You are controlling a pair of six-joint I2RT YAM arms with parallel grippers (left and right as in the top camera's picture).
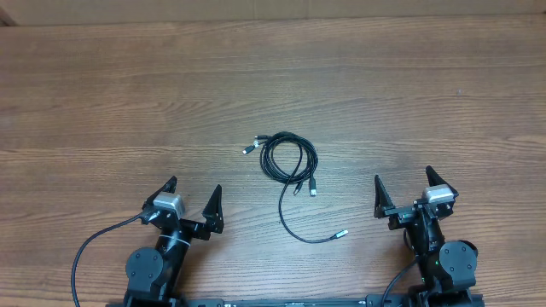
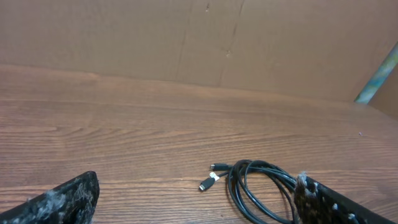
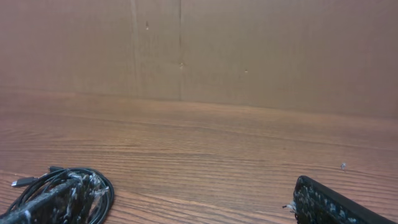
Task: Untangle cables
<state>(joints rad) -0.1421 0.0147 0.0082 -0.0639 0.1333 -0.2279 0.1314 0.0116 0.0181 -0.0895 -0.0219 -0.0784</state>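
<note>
The cables point(image 1: 288, 159) lie in a tangled black coil at the middle of the wooden table, with small plug tips sticking out at its left and a loose tail running down to a silver tip point(image 1: 340, 233). My left gripper point(image 1: 194, 198) is open and empty, below and left of the coil. My right gripper point(image 1: 403, 189) is open and empty, to the right of it. The left wrist view shows the coil point(image 2: 256, 186) and two plug tips between my fingers. The right wrist view shows the coil point(image 3: 102, 186) at the lower left, behind my left finger.
A brown cardboard wall point(image 2: 199, 37) stands along the far edge of the table. The thick black wires of the arms point(image 1: 90, 247) loop near the front edge.
</note>
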